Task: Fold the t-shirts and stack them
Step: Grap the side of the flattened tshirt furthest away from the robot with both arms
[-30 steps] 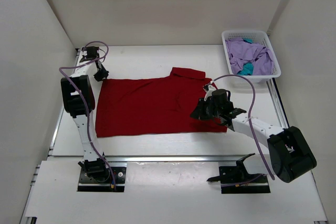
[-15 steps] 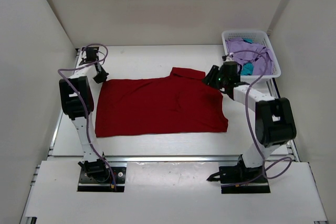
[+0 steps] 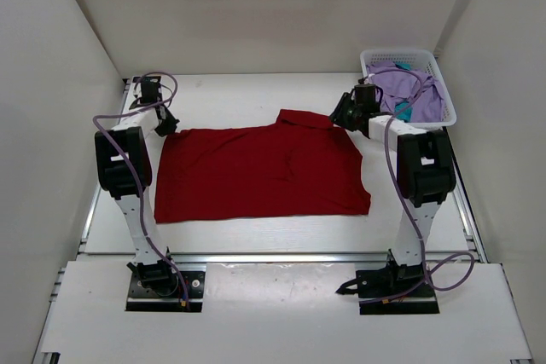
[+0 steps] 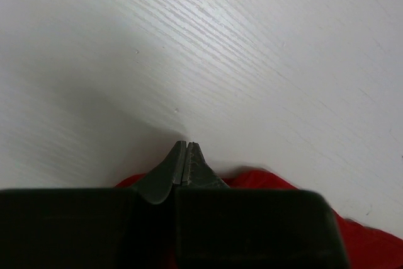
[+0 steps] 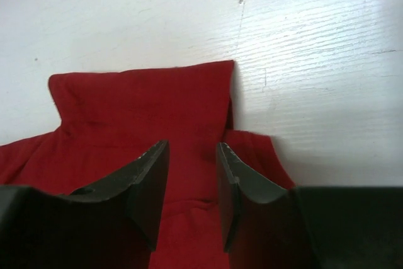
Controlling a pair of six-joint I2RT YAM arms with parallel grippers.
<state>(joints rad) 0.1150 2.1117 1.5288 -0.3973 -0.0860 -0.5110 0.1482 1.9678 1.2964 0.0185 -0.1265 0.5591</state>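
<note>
Deep red t-shirt [image 3: 256,172] spread flat at the middle of the white wood-grain table [image 3: 256,91]. Sleeve [image 3: 304,118] at the cloth's 1 o'clock edge, lying flat.

Left gripper [image 3: 164,123] low at the shirt's 10 o'clock corner. Fingertips [image 4: 171,167] pressed tight together, poking past the red edge over bare white board, with red cloth just beneath and to either side. Cloth pinched between them or not: cannot tell.

Right gripper [image 3: 345,114] at the shirt's 1 o'clock, just beside the sleeve, between sleeve and basket. Fingers [image 5: 148,181] standing apart with a moderate gap, holding nothing. In the right wrist view, sleeve directly below and ahead at 12 o'clock, bare table beyond it.

White mesh basket [image 3: 408,54] at 2 o'clock of the table, in the far right corner, apart from the red shirt. Inside: lavender t-shirt [image 3: 418,89], crumpled and filling most of the basket, and teal t-shirt [image 3: 399,112], showing only as small patches, the larger at the basket's 7 o'clock, beneath the lavender one. Both unfolded.
</note>
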